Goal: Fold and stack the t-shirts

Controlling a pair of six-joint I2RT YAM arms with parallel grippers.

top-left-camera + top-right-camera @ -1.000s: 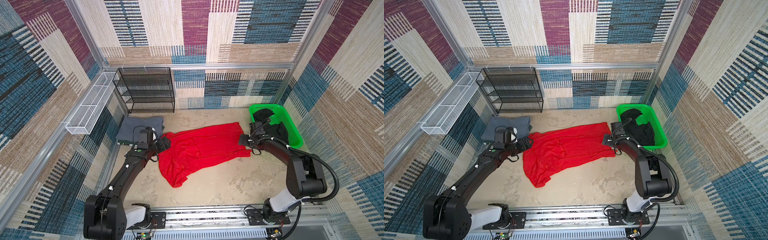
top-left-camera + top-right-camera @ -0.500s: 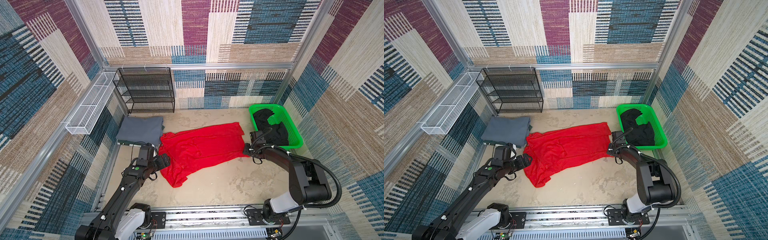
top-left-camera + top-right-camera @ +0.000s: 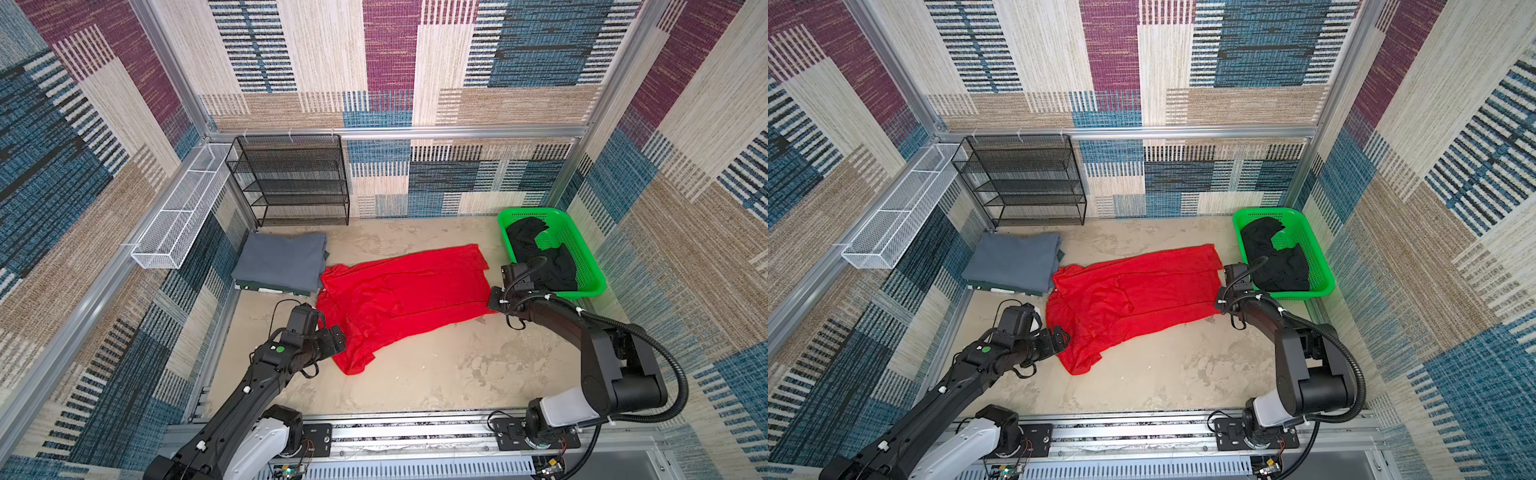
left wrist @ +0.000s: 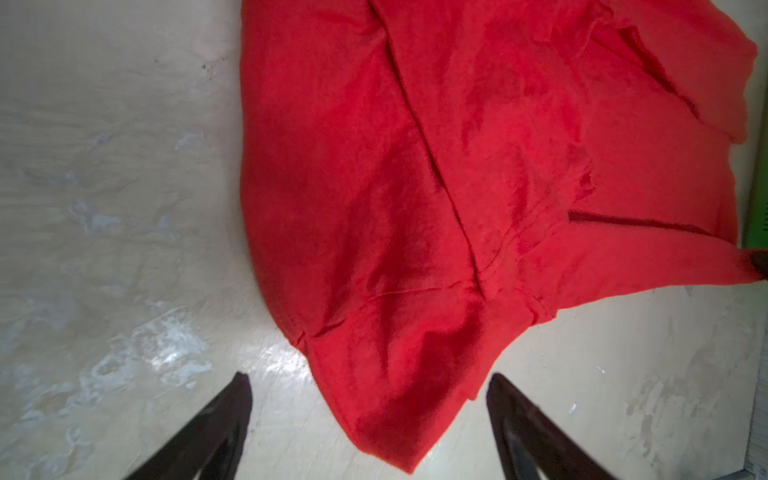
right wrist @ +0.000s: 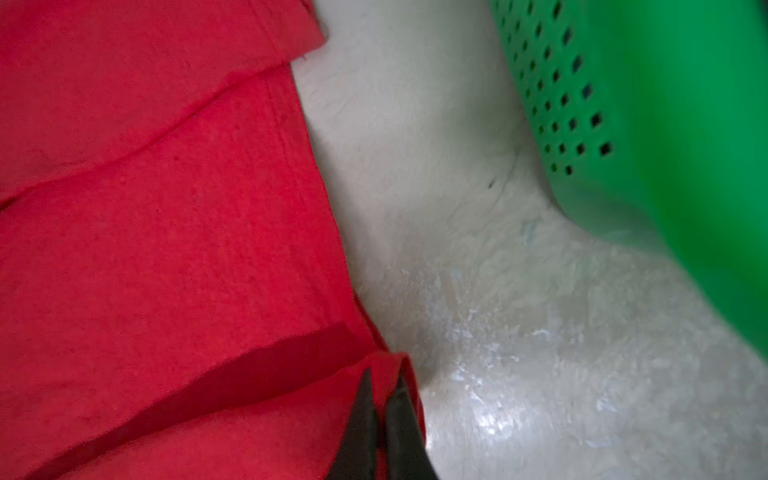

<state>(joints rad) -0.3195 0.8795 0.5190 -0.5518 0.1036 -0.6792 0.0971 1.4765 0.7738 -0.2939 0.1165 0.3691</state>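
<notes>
The red t-shirt [image 3: 403, 299] [image 3: 1133, 299] lies spread and wrinkled across the table's middle in both top views. My right gripper [image 5: 384, 376] [image 3: 492, 299] is shut on a fold of cloth at the shirt's near right corner, beside the basket. My left gripper [image 4: 369, 376] [image 3: 338, 336] stands open low over the shirt's left end, a pointed flap of red cloth lying between its fingers [image 4: 232, 411], untouched. A folded grey t-shirt [image 3: 280, 266] [image 3: 1013, 266] rests at the back left. The black t-shirt [image 3: 540, 257] [image 3: 1279, 262] lies crumpled in the basket.
The green perforated basket [image 3: 590, 270] [image 5: 623, 104] stands at the right, close to my right gripper. A black wire rack [image 3: 291, 183] is against the back wall. A white wire tray [image 3: 178, 216] hangs on the left wall. Bare table [image 3: 457, 374] lies in front.
My right gripper has slid toward the front along the red shirt's right edge and closed on its corner. My left arm has drawn back from beside the grey shirt to the red shirt's lower left end.
</notes>
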